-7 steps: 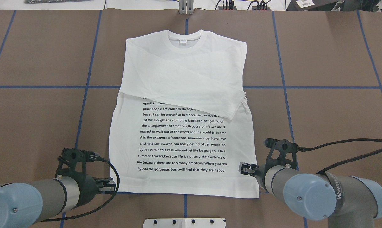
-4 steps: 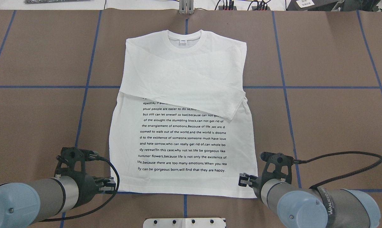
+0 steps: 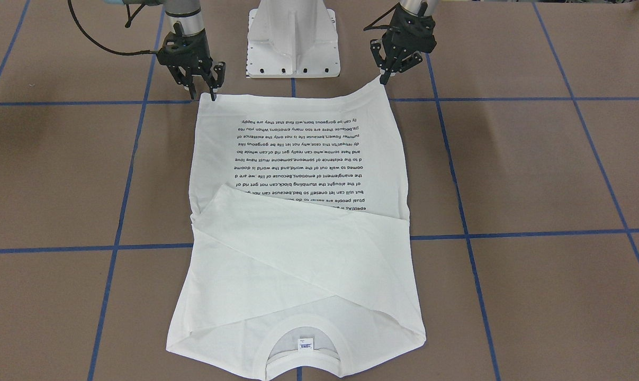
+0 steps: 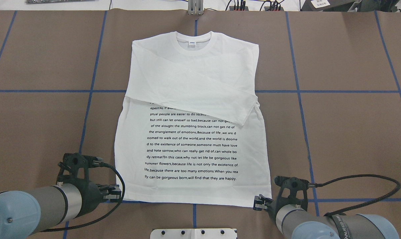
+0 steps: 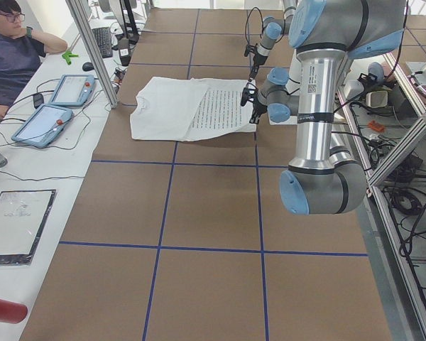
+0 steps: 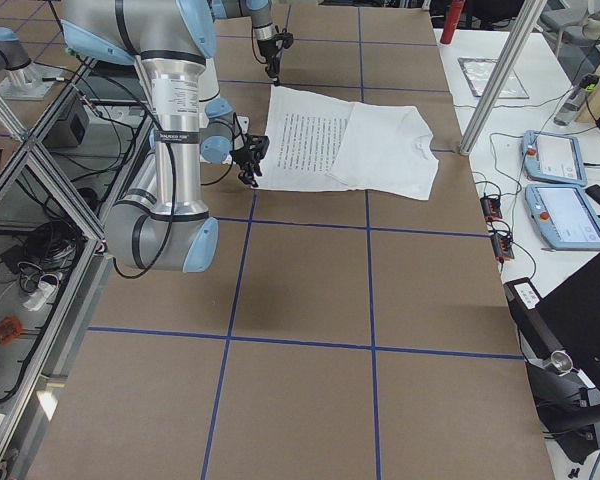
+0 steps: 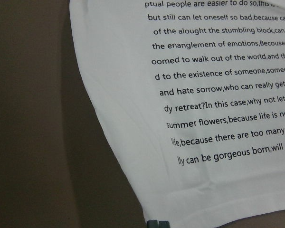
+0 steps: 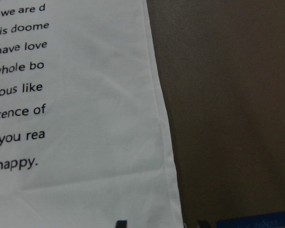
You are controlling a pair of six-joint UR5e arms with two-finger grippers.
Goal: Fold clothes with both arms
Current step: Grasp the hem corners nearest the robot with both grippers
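Overhead exterior, T-shirt [image 4: 192,132]: flat on the brown table [image 4: 346,126], sleeves folded across the chest; hem lies between both claws, likely so each can take a hem corner.
Long axis: collar [image 4: 193,41] points away from the claws, hem towards them.
Left gripper [image 4: 115,193]: at its hem corner; grip cannot be told.
Right gripper [image 4: 258,203]: fingers parted, straddling its corner, nothing clamped.

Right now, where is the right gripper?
In the overhead view the right gripper sits lower right, at the T-shirt's bottom-right hem corner.
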